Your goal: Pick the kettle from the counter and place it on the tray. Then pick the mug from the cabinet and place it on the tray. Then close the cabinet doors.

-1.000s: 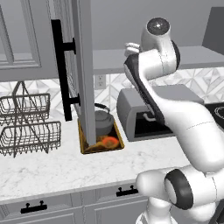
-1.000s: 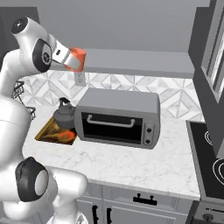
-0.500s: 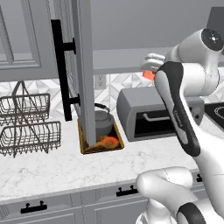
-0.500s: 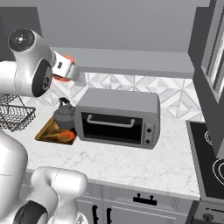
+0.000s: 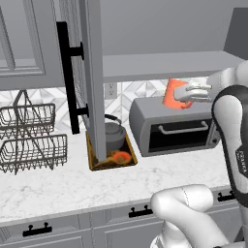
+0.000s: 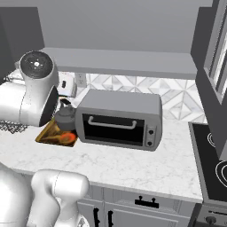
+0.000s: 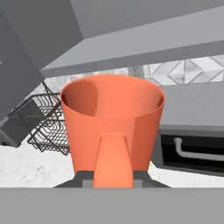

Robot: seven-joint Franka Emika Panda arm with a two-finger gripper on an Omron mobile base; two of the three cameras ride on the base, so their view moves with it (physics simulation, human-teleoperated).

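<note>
Kettle (image 5: 115,136) sat on tray (image 5: 95,162). Gripper (image 5: 190,93) was clamped on mug (image 5: 175,93) in front and to the left of toaster oven (image 5: 174,126); tray drop and cabinet doors (image 5: 92,72) remained.

We count one mug (image 5: 175,93) | one kettle (image 5: 114,135) | one tray (image 5: 97,160) | one toaster oven (image 5: 177,126) | two wire baskets (image 5: 30,135) stacked | one open cabinet door (image 5: 92,72) with one black bar handle (image 5: 68,76) | five black drawer handles (image 5: 141,212) across both base views | one wall outlet (image 5: 111,89)
</note>
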